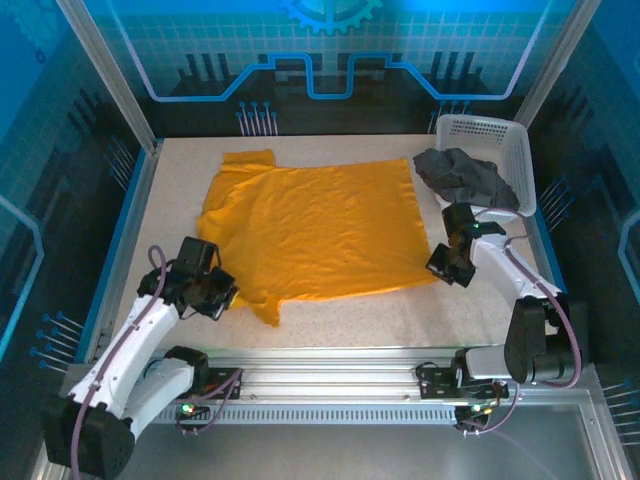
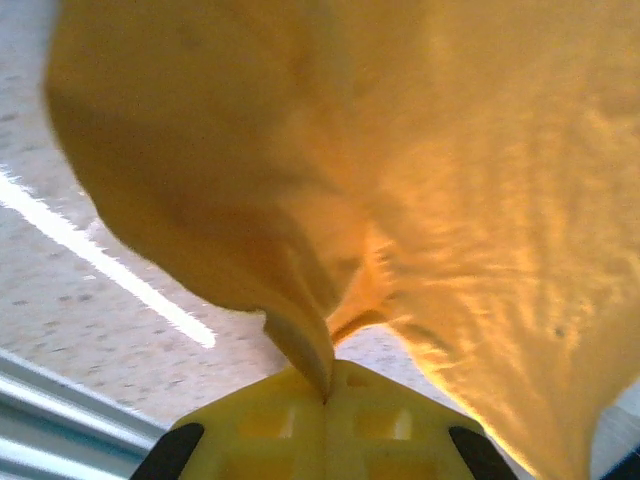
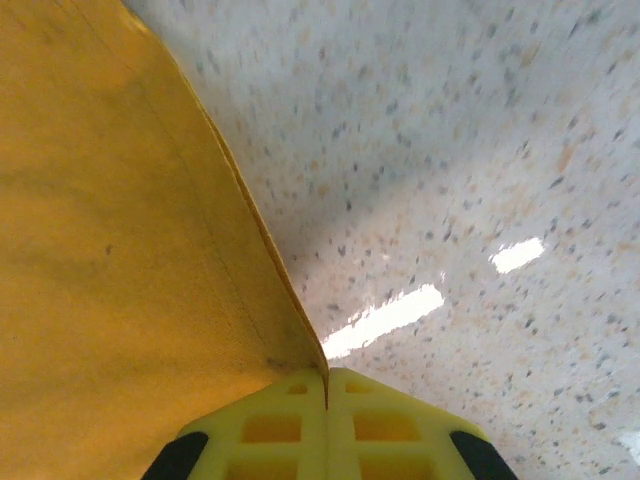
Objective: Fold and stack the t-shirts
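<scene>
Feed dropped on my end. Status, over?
Left gripper, right gripper both shut on orange t-shirt, near edge. Shirt spread mostly flat. Grey t-shirt draped in basket, aside.

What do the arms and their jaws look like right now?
The left arm and right arm match: white link shells, black joints and black wrist blocks, each trailed by a pale purplish cable. In the wrist views the jaws are yellow plastic moulded with square pockets, with rounded black parts at both lower corners.
</scene>
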### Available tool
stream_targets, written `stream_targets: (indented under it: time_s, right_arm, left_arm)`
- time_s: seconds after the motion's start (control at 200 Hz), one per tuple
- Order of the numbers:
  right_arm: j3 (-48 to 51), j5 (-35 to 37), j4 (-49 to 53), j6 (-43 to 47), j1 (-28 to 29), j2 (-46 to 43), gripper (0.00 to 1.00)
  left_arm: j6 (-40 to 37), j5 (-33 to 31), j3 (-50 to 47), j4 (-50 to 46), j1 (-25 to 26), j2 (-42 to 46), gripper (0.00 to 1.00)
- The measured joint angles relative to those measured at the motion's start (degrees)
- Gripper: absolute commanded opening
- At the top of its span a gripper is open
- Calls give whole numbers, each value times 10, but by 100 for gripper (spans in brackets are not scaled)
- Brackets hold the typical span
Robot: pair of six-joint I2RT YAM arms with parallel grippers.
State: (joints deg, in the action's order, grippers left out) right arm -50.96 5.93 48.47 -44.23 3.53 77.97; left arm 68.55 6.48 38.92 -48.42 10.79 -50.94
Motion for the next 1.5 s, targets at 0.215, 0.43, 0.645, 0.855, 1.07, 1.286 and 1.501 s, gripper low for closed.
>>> stream_targets:
  time_s: [0.215,0.43,0.645,0.855,1.07,1.286,1.501]
  right_arm:
    - [-16,1,1,30,-48,5,0]
    - [-24,-14,0,49,-46,36,0]
    - [-27,-34,1,49,-38,55,0]
    - [-71,-50,2,33,-40,85,0]
    - [-137,-53,9,-11,-45,130,0]
    - [-199,-53,16,-45,-45,172,0]
    - [-255,-51,17,-55,-43,212,0]
  left_arm:
    - [-1,19,7,34,9,-40,0]
    - [-1,20,2,44,10,-45,0]
    - [-11,13,5,75,5,-77,0]
    - [-38,-14,86,102,-32,-133,0]
    - [-61,-28,157,149,-78,-181,0]
    - [-89,-30,199,177,-107,-241,0]
    - [-130,-32,233,188,-121,-292,0]
